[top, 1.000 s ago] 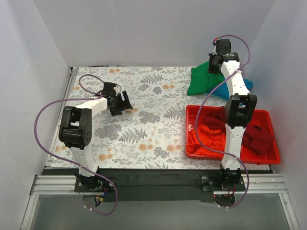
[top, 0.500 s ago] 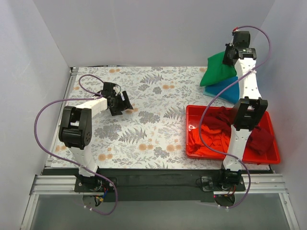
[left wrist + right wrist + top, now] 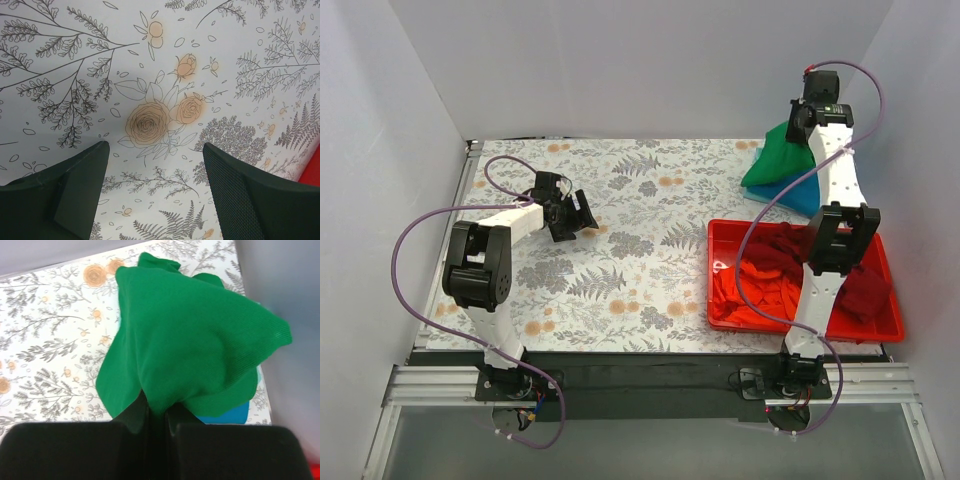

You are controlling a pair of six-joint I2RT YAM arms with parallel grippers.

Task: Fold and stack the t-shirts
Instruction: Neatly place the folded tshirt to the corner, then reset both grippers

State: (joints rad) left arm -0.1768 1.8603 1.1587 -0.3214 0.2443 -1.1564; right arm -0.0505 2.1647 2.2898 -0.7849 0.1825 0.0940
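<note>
Right pincer (image 3: 157, 415) clamped tight on a gathered fold of the green t-shirt (image 3: 185, 345), which hangs raised above the teal t-shirt (image 3: 800, 196) at the far right corner of the desk (image 3: 640, 200); left pincer (image 3: 154, 150) spread wide, low over the desk; orange-red t-shirt (image 3: 760, 280) and maroon t-shirt (image 3: 865, 290) heaped in the red tray (image 3: 770, 326).

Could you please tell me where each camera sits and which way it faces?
Top external: above, behind, looking down on the table; both arms show.
Left wrist: faces down at the table; open left claw shows.
Right wrist: faces the green t-shirt, pinched in right claw.
Shared: that shirt, also in top external.
</note>
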